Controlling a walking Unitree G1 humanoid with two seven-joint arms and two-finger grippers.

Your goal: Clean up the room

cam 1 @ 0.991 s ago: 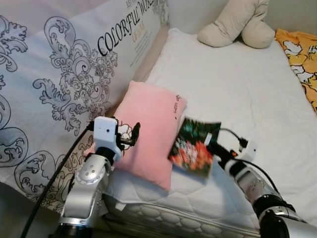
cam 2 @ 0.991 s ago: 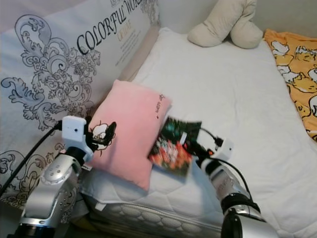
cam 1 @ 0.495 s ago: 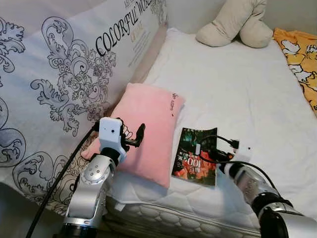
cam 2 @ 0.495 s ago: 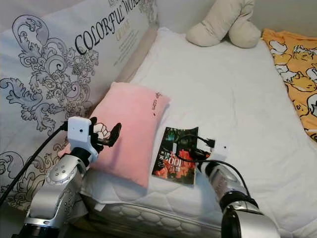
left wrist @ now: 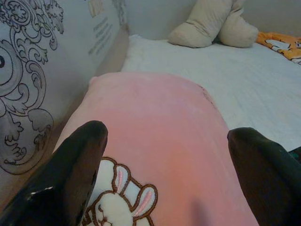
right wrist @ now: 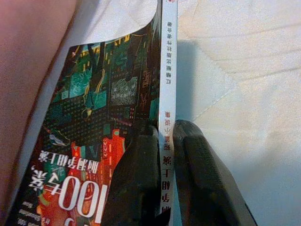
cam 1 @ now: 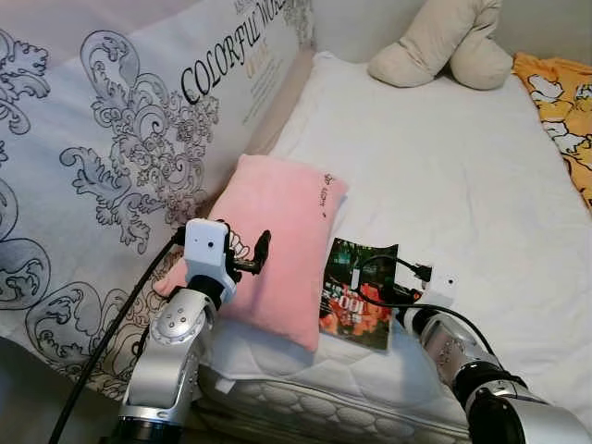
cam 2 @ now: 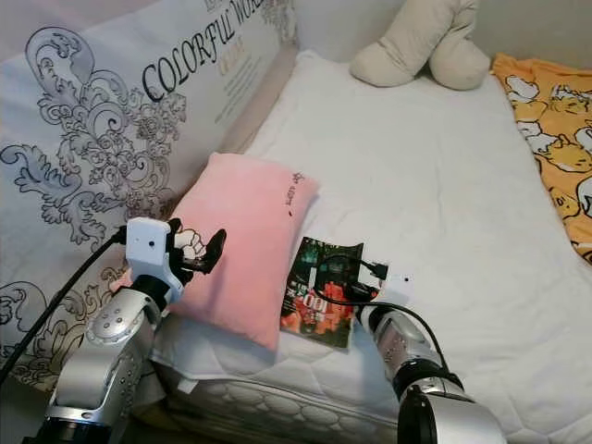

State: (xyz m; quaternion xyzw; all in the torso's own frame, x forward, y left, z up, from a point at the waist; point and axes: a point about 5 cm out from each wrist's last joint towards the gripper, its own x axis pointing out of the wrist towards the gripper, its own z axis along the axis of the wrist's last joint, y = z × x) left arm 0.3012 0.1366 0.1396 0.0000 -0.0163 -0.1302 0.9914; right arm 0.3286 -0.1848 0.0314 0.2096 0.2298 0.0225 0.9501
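The right pincer [right wrist: 162, 174] clenched the book [cam 1: 359, 294] by its spine beside the pillow [cam 1: 277, 240] on the bed [cam 1: 462, 176]. The thin edge-grip risked the book pivoting or slipping free. The left pincer [left wrist: 164, 165] hovered released over the pillow.

Pillow [cam 1: 277, 245] on the mattress [cam 1: 462, 176] at centre, book [cam 1: 359, 293] touching it at 3 o'clock, headboard panel [cam 1: 120, 139] along 9 o'clock, plush toy [cam 1: 444, 46] at 12 o'clock, patterned blanket [cam 1: 564, 102] at 2 o'clock on the mattress's far edge

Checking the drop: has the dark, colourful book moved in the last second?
Yes. The dark, colourful book went down from tilted upright to near the white mattress, beside the pink pillow.
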